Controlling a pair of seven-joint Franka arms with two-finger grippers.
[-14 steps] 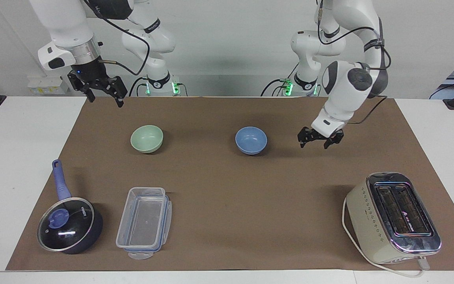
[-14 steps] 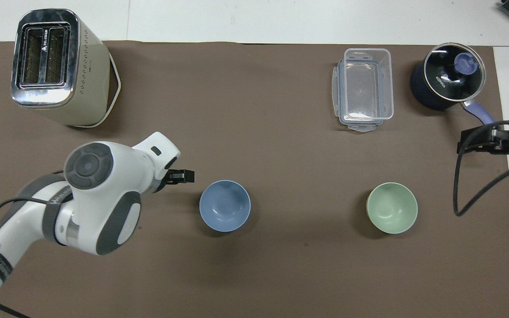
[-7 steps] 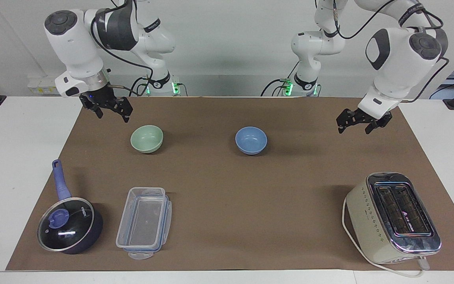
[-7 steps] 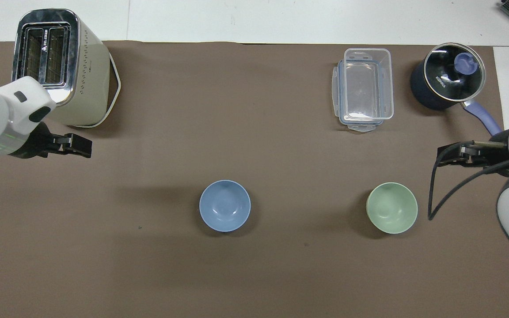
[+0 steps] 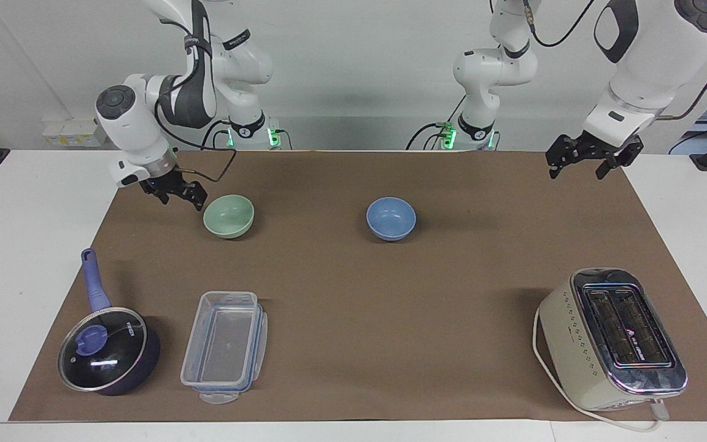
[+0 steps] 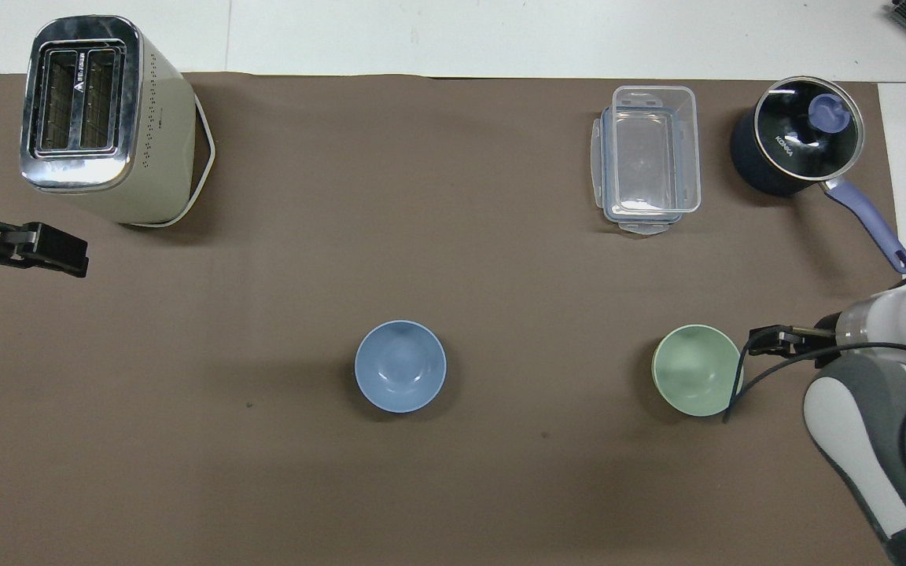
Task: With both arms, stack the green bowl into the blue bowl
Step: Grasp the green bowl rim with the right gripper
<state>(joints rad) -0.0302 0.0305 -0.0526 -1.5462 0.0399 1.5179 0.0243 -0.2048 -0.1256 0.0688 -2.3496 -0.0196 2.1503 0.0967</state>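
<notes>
The small round pale green bowl point(image 5: 229, 215) and the small round light blue bowl point(image 5: 391, 218) sit apart, mouths up. The open right gripper point(image 5: 175, 192) is just beside the green bowl. The open left gripper point(image 5: 582, 161) hangs over the brown mat's point(image 5: 390, 294) edge.

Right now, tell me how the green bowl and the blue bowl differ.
Colour: the green bowl is pale mint, the blue bowl light periwinkle.
Place: the green bowl sits toward the right arm's end of the table, the blue bowl near the middle.
Company: the right pincer is low beside the green bowl; nothing is near the blue bowl, and the left pincer is up by the table's edge.
Both are upright, empty and look alike in size.
</notes>
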